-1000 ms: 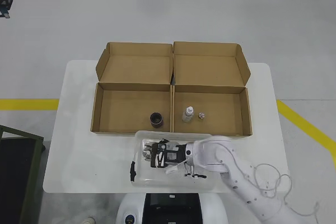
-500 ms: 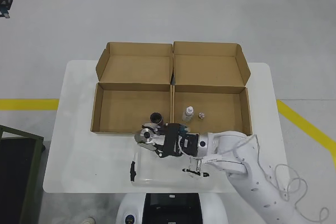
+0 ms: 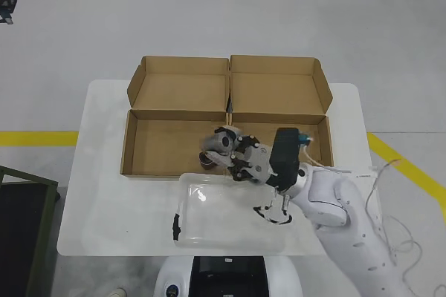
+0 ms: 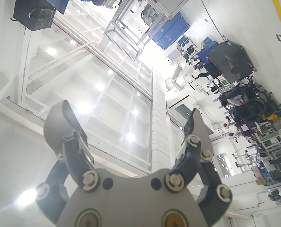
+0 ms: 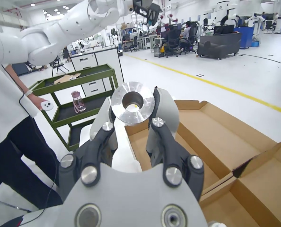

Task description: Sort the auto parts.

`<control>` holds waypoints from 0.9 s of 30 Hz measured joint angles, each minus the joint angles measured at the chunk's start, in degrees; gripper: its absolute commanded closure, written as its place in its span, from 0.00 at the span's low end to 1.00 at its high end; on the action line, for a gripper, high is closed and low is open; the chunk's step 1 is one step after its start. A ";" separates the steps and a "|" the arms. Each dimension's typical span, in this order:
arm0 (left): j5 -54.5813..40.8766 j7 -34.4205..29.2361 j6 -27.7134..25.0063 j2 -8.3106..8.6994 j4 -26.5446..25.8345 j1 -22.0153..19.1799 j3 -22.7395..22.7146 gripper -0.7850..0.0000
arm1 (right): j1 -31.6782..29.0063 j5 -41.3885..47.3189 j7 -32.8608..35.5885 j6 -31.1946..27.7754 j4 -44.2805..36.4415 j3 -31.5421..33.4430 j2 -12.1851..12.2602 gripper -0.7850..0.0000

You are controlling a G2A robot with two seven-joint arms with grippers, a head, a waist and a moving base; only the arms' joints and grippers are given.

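We noted the right gripper (image 5: 133, 106) clamped on a machined silver metal ring (image 5: 140, 117), flat-faced with a round bore. In the top view it sat at frame centre, over the right end of the left cardboard box (image 3: 163, 141), near a dark cylindrical sleeve (image 3: 207, 157) on the box floor. A clear plastic tray (image 3: 208, 223) lay below centre. The left gripper (image 4: 129, 111) stood spread wide, gripping nothing.
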 measured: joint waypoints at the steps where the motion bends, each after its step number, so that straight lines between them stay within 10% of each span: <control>1: 0.00 0.00 0.00 0.00 0.00 0.00 0.00 0.00 | -0.41 0.80 -0.19 0.33 0.21 0.64 0.06 1.00; 27: 0.00 0.00 0.00 0.00 0.00 0.00 0.00 0.00 | 3.48 -5.78 3.88 3.49 6.40 -5.83 -0.84 1.00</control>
